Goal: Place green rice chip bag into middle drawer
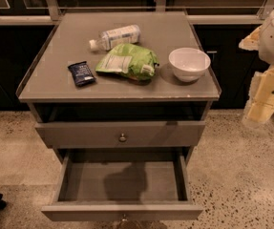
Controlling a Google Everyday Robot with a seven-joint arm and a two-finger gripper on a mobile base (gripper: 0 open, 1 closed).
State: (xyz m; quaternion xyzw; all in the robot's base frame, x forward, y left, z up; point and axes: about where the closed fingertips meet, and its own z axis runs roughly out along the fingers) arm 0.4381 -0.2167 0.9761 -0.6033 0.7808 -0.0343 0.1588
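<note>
The green rice chip bag (127, 61) lies flat on the grey cabinet top (50, 82), near its middle, with its white label panel facing up. The middle drawer (89, 180) is pulled out below, and its shallow grey tray holds nothing. Its knob sits at the bottom edge of the view. My gripper (263, 104) hangs at the far right, off the cabinet's right side, well above the cabinet top's front edge. It is well apart from the bag and holds nothing that I can see.
A white bowl (189, 63) stands just right of the bag. A clear plastic bottle (115, 36) lies behind the bag and a dark-blue snack wrapper (81, 73) lies to its left. The upper drawer front (122, 133) is pushed in. The floor is speckled.
</note>
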